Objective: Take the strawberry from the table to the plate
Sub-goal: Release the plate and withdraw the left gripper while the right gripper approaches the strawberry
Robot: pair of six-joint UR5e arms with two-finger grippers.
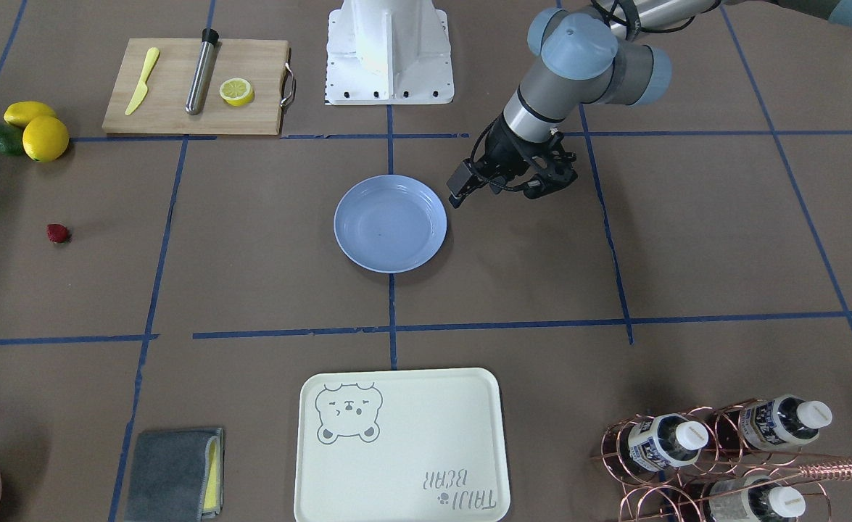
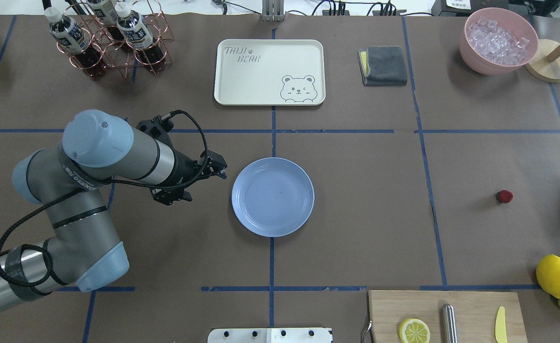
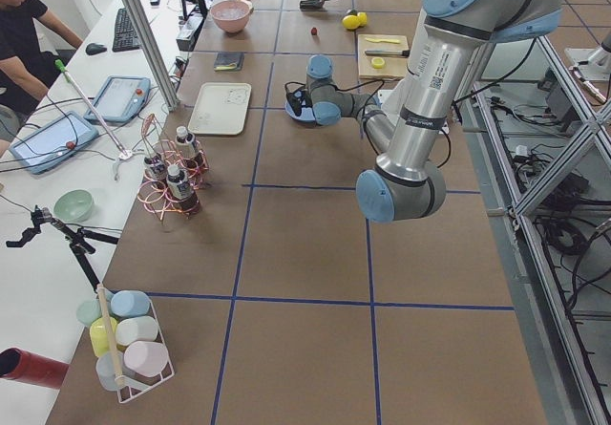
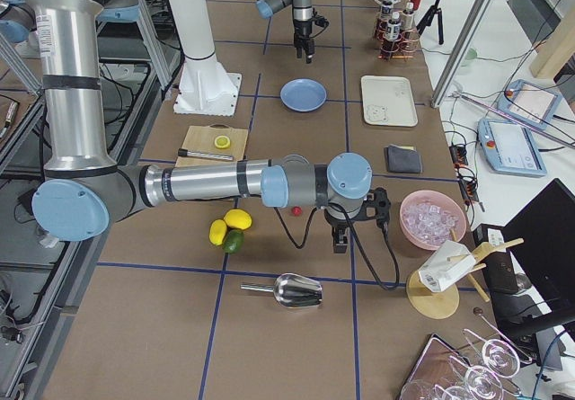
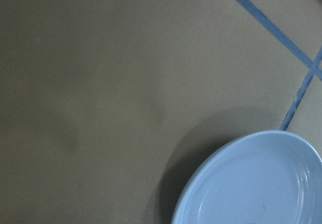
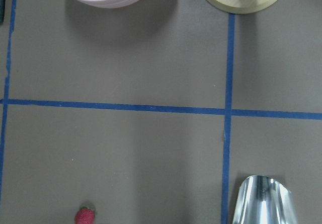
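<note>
Right gripper (image 4: 344,238), fully open, hangs near the strawberry (image 6: 84,216), which lies at its wrist view's lower-left edge; left gripper (image 2: 218,169) sits beside the plate (image 2: 273,196), well apart.

— What stands round the strawberry (image 2: 504,196)?

— Bare table (image 2: 370,214) on every side of it. You have the lemons (image 2: 554,275) and the board (image 2: 470,305) well away from the berry on the robot's side, and the ice bowl (image 2: 498,40) and cloth (image 2: 383,65) well apart on the far side. Your right arm (image 4: 207,184) stretches above the table with its wrist by the berry. A scoop (image 4: 286,289) lies further toward the table's end.

— And the way to the plate (image 2: 260,209)?

— You get open brown paper between the two, crossed by tape lines. The left arm (image 2: 117,157) hangs just beside the plate's opposite rim.
</note>
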